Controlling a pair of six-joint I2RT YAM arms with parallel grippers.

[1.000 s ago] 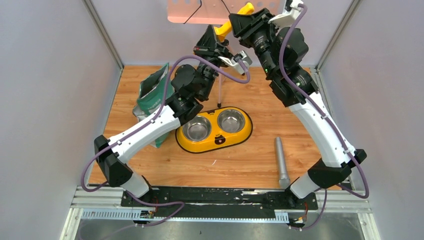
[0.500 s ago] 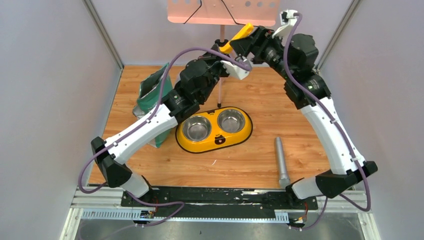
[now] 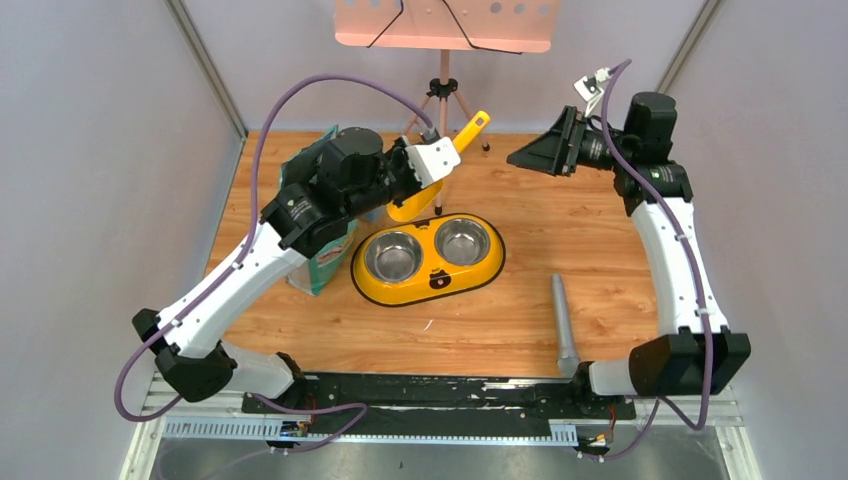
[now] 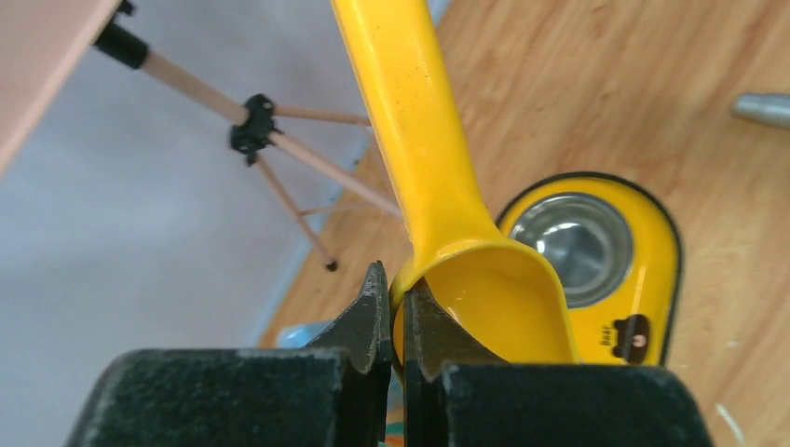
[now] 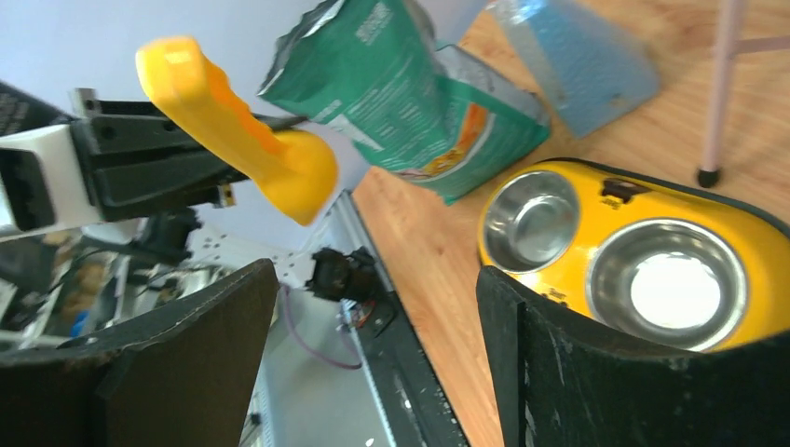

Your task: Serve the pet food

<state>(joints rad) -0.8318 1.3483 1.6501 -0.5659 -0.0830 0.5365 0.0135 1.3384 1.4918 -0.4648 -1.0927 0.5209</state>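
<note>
Here the left gripper (image 4: 392,296) pinches the yellow scoop (image 4: 438,186) by its rim; the right gripper (image 3: 522,156) hangs spread, empty

A wood-grain surface (image 3: 480,330) is lying under soft, even light. Pale grey walls (image 3: 90,150) are closing it in on three sides, with metal posts (image 3: 207,65) running up the back corners. At the back, a pink perforated panel (image 3: 445,22) is sitting on what seems to be a slim tripod (image 3: 444,95). A black strip (image 3: 440,395) is running along the near edge.
</note>
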